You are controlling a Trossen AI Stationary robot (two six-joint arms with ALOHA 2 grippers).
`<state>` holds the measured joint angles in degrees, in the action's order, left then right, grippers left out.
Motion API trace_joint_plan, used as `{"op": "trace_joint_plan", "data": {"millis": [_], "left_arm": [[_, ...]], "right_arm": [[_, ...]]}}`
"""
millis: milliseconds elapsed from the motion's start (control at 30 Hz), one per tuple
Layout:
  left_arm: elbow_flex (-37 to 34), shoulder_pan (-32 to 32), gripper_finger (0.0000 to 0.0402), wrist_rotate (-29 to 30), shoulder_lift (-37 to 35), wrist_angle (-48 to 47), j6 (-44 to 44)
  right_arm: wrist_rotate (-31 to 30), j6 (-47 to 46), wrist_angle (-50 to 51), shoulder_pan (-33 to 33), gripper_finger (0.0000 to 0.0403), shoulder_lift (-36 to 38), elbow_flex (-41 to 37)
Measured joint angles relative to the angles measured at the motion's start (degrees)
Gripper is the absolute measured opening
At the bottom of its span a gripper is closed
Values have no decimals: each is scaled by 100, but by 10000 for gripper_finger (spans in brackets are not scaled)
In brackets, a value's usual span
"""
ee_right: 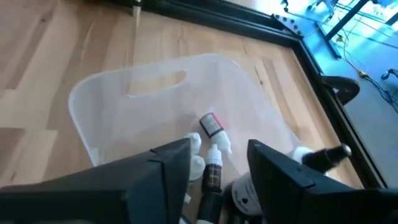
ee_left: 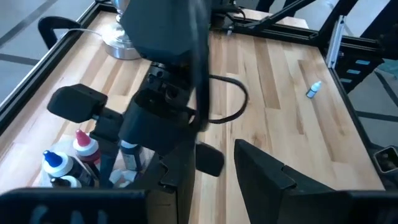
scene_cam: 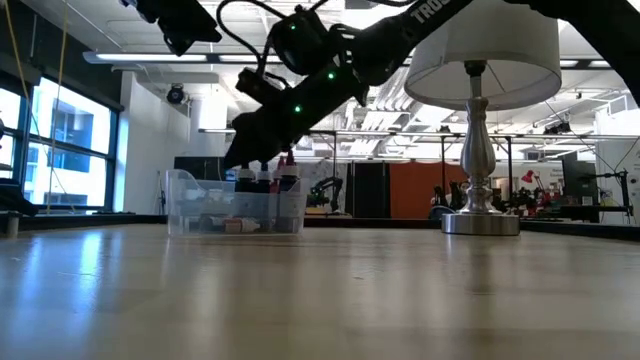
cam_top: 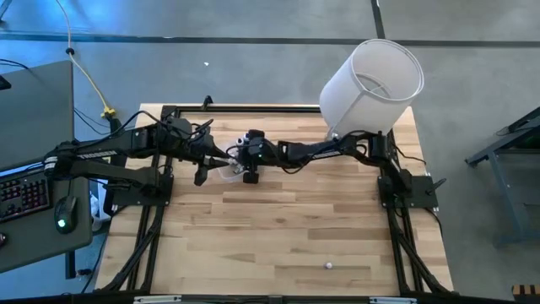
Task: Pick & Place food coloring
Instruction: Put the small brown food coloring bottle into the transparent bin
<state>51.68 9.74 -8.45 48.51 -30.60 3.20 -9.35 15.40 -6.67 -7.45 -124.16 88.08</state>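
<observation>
Your right gripper [ee_right: 217, 163] hangs open and empty over the clear tub [ee_right: 112, 102] — the food coloring bottles [ee_right: 212, 152] lie right beneath its spread fingers — while your left gripper [ee_left: 214, 163], open too, waits well above it.

Both grippers are over the tub [cam_top: 229, 173] at the back of the table [cam_top: 287, 228]: the right gripper [cam_top: 251, 176] hangs right above it with fingers apart, and the left gripper [cam_top: 202, 173], fingers also apart, is well above it and to the left. Inside the tub the bottles [ee_right: 212, 146] lie and stand close together. The lamp [scene_cam: 482, 120] stands well off at the back right corner. One stray bottle [cam_top: 328, 264] lies alone near the front edge; the boards around it are open.
</observation>
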Motion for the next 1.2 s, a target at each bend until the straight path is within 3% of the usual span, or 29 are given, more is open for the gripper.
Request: {"op": "trace_joint_plan", "data": {"millis": [167,400,533,767,867,1067,1200], "left_arm": [[0,0,111,29,0,-47,0],[0,0,111,2,63,-254,153],[0,-1,111,-5,386,-262,813],[0,-1,111,-27,1273,14,864],[0,0,111,-343,1687,329,866],[2,1,111,-999,2271,1096,866],[4,2,111,-397,2299,989,864]], "right_arm": [[-12,12,660,153,179,189,291],[-394,-190,3889,695,180,1164,1097],[-336,-1479,5622,1078,162,1786,1345],[885,-4078,7869,1978,123,2460,1337],[929,-4438,8107,2631,114,2453,1295],[996,-4971,7423,3920,121,2441,499],[1097,-6319,6924,4417,139,2435,-173]]}}
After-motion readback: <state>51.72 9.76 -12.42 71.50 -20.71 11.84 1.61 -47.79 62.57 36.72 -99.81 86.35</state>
